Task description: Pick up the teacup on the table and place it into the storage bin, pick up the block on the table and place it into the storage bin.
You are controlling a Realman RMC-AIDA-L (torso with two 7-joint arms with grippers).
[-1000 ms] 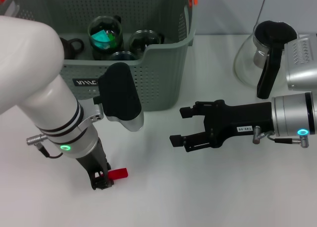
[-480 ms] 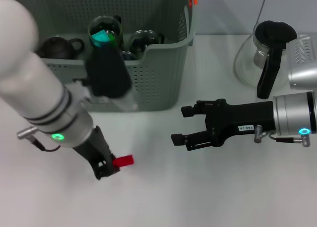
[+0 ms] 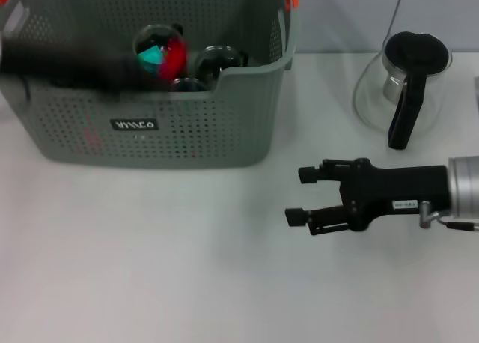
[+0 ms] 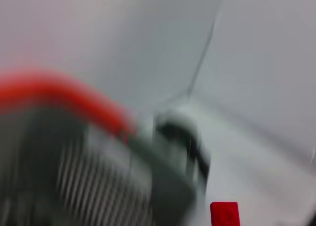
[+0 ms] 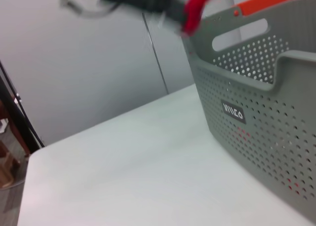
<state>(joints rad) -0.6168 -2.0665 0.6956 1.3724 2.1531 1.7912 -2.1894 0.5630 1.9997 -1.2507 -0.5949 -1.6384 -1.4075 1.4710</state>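
I have the red block (image 3: 174, 56) up at the storage bin (image 3: 224, 126), carried by the left gripper (image 3: 161, 64), which shows in the head view only as a dark smear reaching in across the bin's open top. The block sits at the tip of that smear, near the glass teacups (image 3: 217, 61) already lying inside, at the bin's front rim and not yet well inside it. In the left wrist view the block (image 4: 224, 215) is at the edge of the frame with the bin's orange handle clip (image 4: 64, 95) beyond it. I judge the fingers are clamped on the block, since it hangs in the air at the arm's end, though the motion blur hides the fingers themselves.

What matters for the drop is that the block is still short of the bin's interior; I can't read its long axis through the blur.

The right gripper (image 3: 303, 195) rests low over the table, fingers spread and holding nothing, pointing toward the bin, with the glass coffee pot (image 3: 400, 88) behind it.
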